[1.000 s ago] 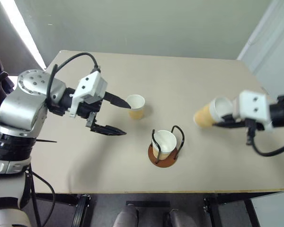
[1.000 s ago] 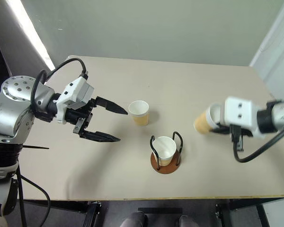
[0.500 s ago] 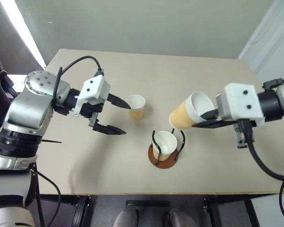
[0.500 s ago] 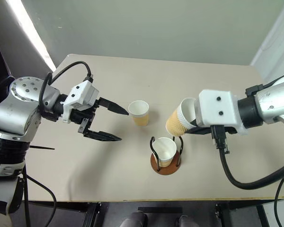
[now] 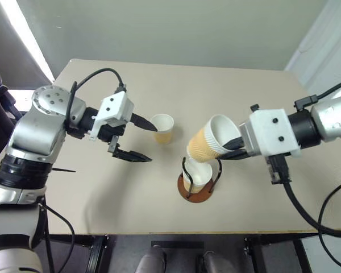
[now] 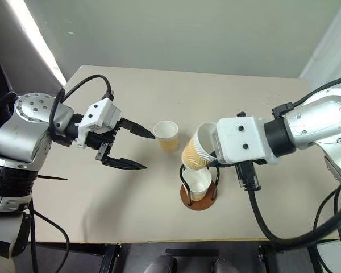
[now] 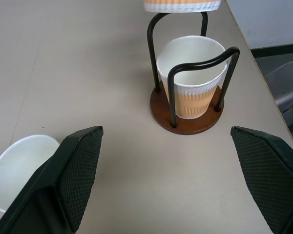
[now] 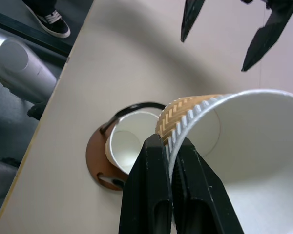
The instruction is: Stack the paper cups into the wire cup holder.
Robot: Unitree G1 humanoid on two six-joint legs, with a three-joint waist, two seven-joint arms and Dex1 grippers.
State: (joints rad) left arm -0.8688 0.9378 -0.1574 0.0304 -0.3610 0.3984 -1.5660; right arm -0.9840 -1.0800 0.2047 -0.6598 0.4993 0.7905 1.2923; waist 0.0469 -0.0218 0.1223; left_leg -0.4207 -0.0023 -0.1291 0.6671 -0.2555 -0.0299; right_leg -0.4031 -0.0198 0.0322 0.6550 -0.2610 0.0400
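beige table (image 5: 102,199). right gripper (image 8: 172,146) pinches tilted cup (image 5: 207,139) wall above holder (image 5: 196,187); upright it, centre over seated cup (image 7: 191,80). left gripper (image 5: 142,139) open, empty.

Three paper cups: one (image 5: 209,141) pinched between closed jaws, one (image 5: 196,171) in the single wire cup holder (image 5: 195,186), one (image 5: 163,128) beside open jaws.

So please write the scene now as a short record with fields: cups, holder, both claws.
held cup: tan ribbed paper cup, tilted, just above the holder, pinched at its rim
holder: black wire cup holder on round brown base, one paper cup inside
loose cup: third paper cup, upright on the beige table
right claw: shut on the held cup's wall
left claw: open, one finger beside the loose cup, holding nothing
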